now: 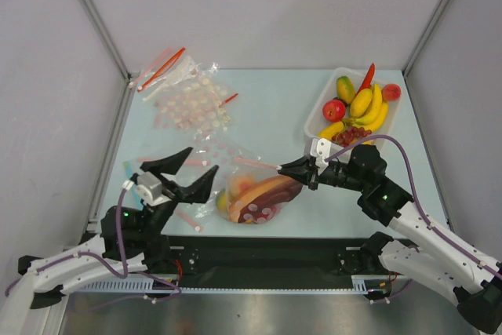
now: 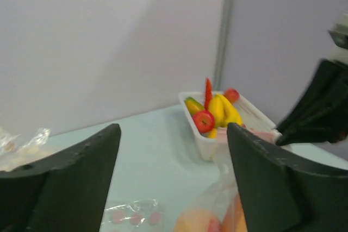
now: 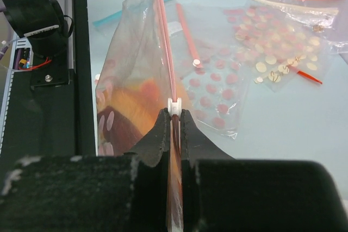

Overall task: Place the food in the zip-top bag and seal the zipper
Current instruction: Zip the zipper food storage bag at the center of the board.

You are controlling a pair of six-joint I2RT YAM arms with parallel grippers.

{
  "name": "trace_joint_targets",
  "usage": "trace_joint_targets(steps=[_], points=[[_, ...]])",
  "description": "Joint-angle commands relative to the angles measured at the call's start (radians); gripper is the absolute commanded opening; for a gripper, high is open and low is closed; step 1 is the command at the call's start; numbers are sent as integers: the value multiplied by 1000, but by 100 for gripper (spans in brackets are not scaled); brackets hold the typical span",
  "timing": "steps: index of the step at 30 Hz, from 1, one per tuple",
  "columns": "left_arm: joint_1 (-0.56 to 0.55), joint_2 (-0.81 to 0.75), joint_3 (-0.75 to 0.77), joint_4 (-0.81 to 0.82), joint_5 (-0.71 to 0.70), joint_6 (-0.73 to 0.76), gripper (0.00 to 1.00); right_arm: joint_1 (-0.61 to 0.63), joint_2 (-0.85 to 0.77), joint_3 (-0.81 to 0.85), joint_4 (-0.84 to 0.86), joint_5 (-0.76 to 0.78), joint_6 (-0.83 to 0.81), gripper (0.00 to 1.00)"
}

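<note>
Pinching the zipper [image 3: 165,52] at the bag's [image 1: 227,162] 2 o'clock corner, the right end effector [image 1: 302,169] is clamped on it. At 9 o'clock the left end effector [image 1: 188,170] gapes — jaws apart, empty. Inside, the food [image 1: 263,194] lies at the desk's [image 1: 267,107] centre; sealing seems nearly finished.

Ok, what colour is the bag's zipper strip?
Pinkish red zipper strip, clearest in the right wrist view.

Pale table [image 1: 267,107] bears a fruit tray [image 1: 316,118], dotted bags [image 1: 192,103], filled zip-top bag [image 1: 255,190].
</note>
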Motion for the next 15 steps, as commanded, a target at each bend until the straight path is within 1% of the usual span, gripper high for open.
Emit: trace_joint_targets(steps=[1,3,6,9,10,12,15], points=[[-3,132,94,-83,295,11,88,-2,-1,42,37,-25,12,0],[-3,183,122,-101,314,9,94,-2,-1,42,40,-32,12,0],[-3,266,148,-129,296,3,97,-1,-7,42,40,-40,10,0],[-2,346,182,-147,282,-9,98,-1,-9,40,41,-55,12,0],[-2,346,182,-147,282,-9,98,-1,-9,40,41,-55,12,0],[-2,369,185,-144,305,-9,96,-1,-9,43,43,-55,13,0],[-2,412,196,-144,310,-17,95,-1,-7,42,45,-65,13,0]])
